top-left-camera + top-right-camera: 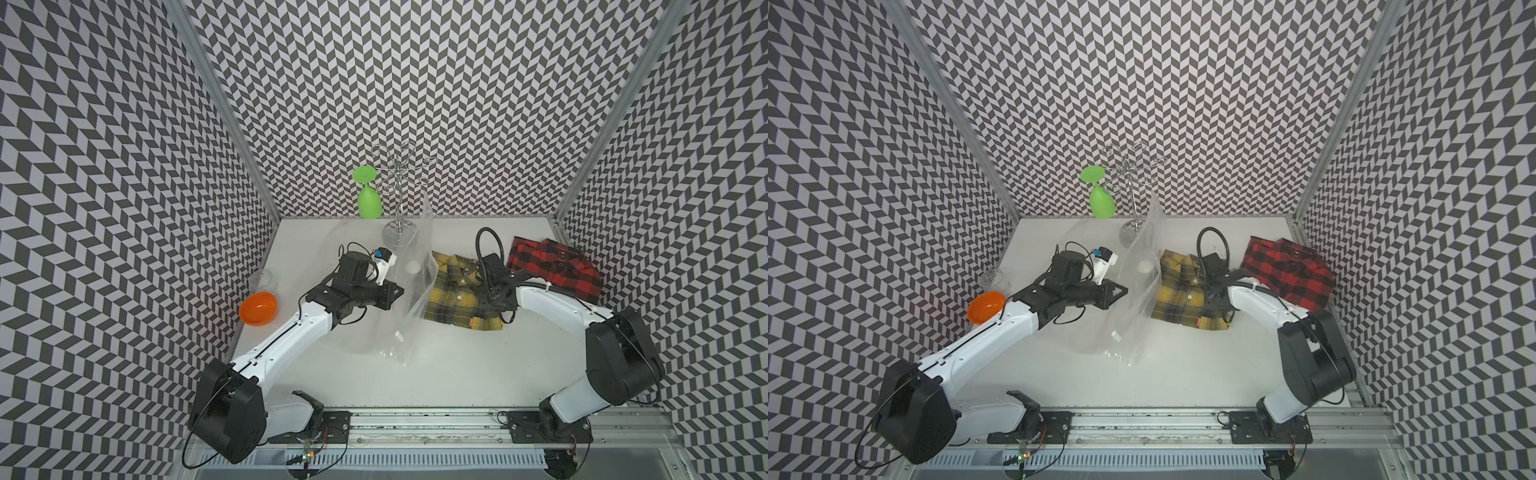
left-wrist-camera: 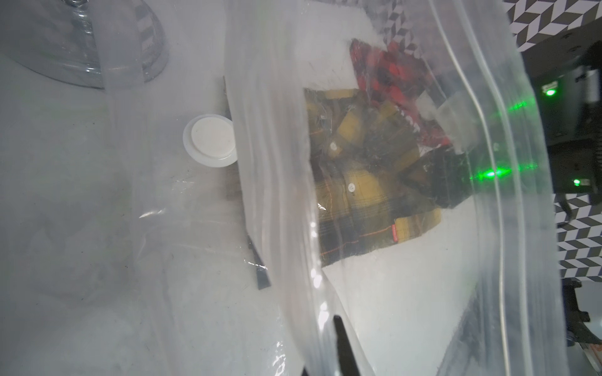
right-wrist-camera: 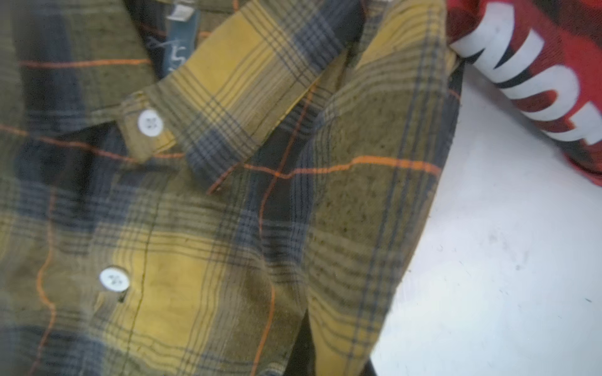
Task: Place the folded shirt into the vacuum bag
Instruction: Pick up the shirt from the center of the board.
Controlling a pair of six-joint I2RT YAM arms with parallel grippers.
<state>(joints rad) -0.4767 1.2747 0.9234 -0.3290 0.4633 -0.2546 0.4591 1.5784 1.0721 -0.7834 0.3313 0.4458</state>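
Left gripper point(image 1: 397, 291): pinching vacuum bag point(image 1: 417, 301) edge, centre frame.
Right gripper point(image 1: 489, 301): on yellow shirt point(image 1: 451, 297), right of bag; grip unclear.

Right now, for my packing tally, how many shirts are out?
2: yellow plaid shirt beside the vacuum bag; red plaid shirt at the back right. None seems hidden.

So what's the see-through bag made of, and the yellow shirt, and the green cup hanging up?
The vacuum bag looks like thin clear plastic: shiny, creased, see-through. The yellow plaid shirt looks like soft woven cloth, matte, its threads showing. The green wine glass is probably plastic: solid even colour, dull sheen.
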